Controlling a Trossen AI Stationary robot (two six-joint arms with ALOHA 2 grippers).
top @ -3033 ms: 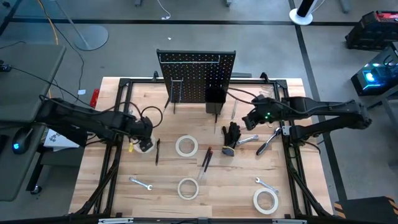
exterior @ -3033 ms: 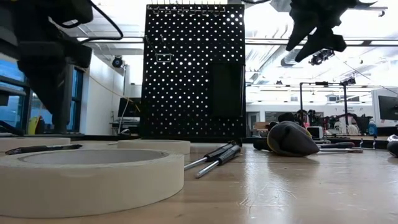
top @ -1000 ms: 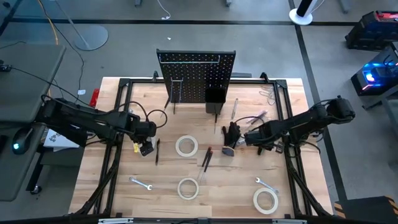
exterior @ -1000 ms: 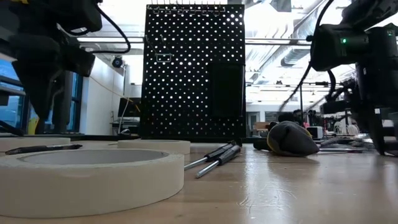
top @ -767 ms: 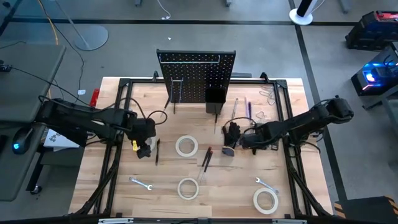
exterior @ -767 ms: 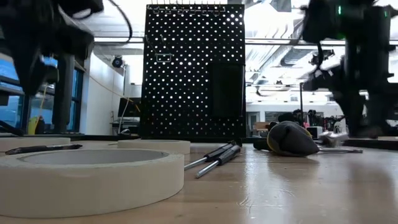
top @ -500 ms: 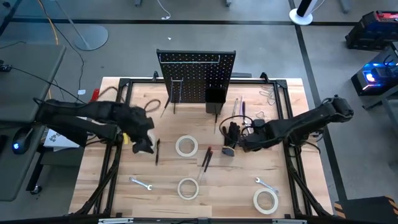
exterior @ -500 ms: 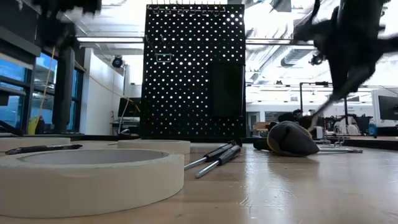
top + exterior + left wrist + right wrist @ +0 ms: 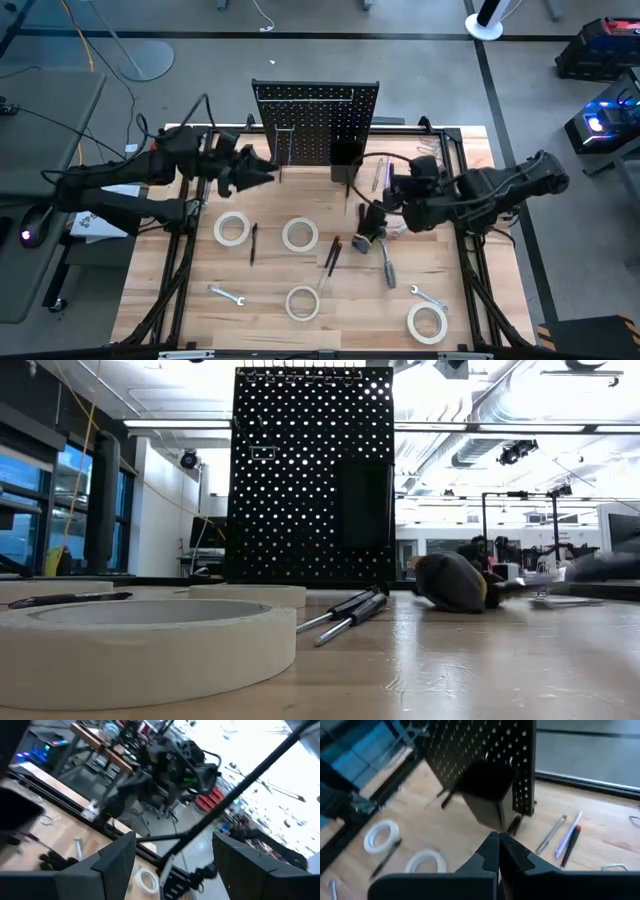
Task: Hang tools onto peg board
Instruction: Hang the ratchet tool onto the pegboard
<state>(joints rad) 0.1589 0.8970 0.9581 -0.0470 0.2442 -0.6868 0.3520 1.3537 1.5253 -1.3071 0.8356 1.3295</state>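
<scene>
The peg board (image 9: 316, 122) stands upright at the table's far edge, with its black bin (image 9: 487, 790) on its front. White tape rolls (image 9: 231, 228) (image 9: 299, 235) (image 9: 303, 302) lie flat on the wood. Dark screwdrivers (image 9: 331, 253), a black bundle (image 9: 370, 225) and a silver wrench (image 9: 388, 265) lie right of the middle. My left gripper (image 9: 268, 177) is raised, level and open, just left of the board. My right gripper (image 9: 392, 200) hangs high above the bundle, shut on nothing (image 9: 497, 851), slanting down toward the board.
Another tape roll (image 9: 427, 321) and small wrenches (image 9: 227, 295) (image 9: 428, 297) lie near the front edge. A dark screwdriver (image 9: 252, 240) lies beside the left roll. Rods and a red-tipped driver (image 9: 572, 842) lie right of the bin. The black table frame (image 9: 190, 215) runs along both sides.
Both arms have risen well clear of the table. My left gripper has tipped from pointing down to level and swung toward the peg board, uncovering a tape roll. My right gripper lifted a wrench, which hung slanting from it. That wrench now lies on the table nearer the front edge.
</scene>
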